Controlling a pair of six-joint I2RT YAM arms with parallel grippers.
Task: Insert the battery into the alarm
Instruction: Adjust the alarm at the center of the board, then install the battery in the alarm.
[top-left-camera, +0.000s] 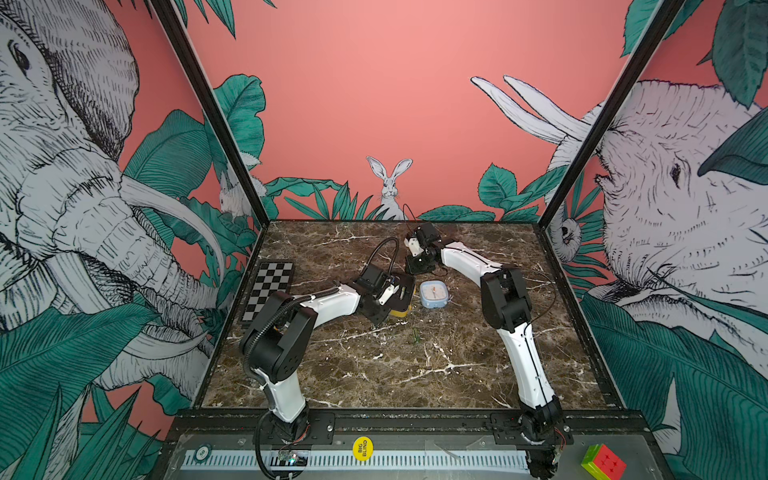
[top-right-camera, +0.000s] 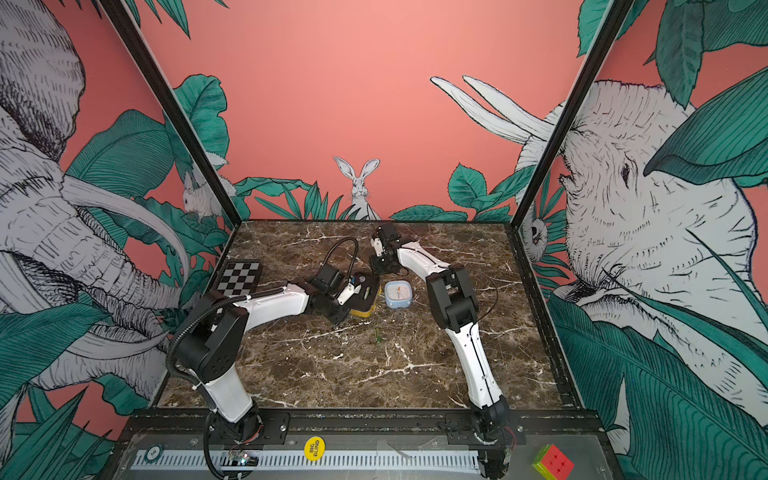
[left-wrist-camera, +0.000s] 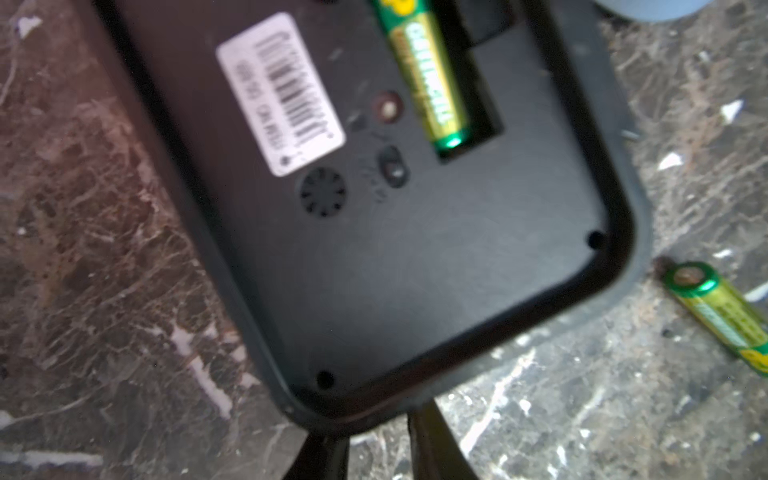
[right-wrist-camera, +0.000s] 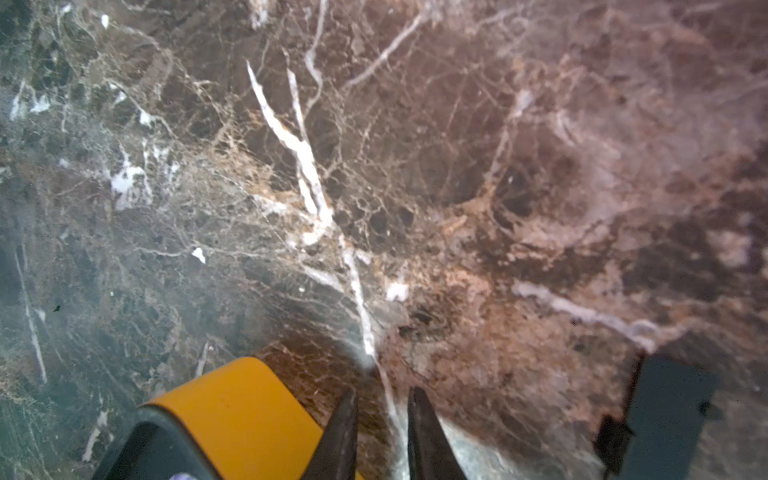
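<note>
The green-gold battery (left-wrist-camera: 428, 79) lies in the slot of the black-backed, yellow-sided alarm (left-wrist-camera: 415, 257). A second battery (left-wrist-camera: 723, 311) lies on the bench (left-wrist-camera: 83, 249) near the alarm's corner. The left hand (left-wrist-camera: 376, 432) and right hand (right-wrist-camera: 384, 392) are each spread a little, empty.

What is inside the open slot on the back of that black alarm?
A green battery lies in the slot of the alarm, with dark empty room beside it. Its far end runs out of the picture, so whether it sits fully home cannot be told.
</note>
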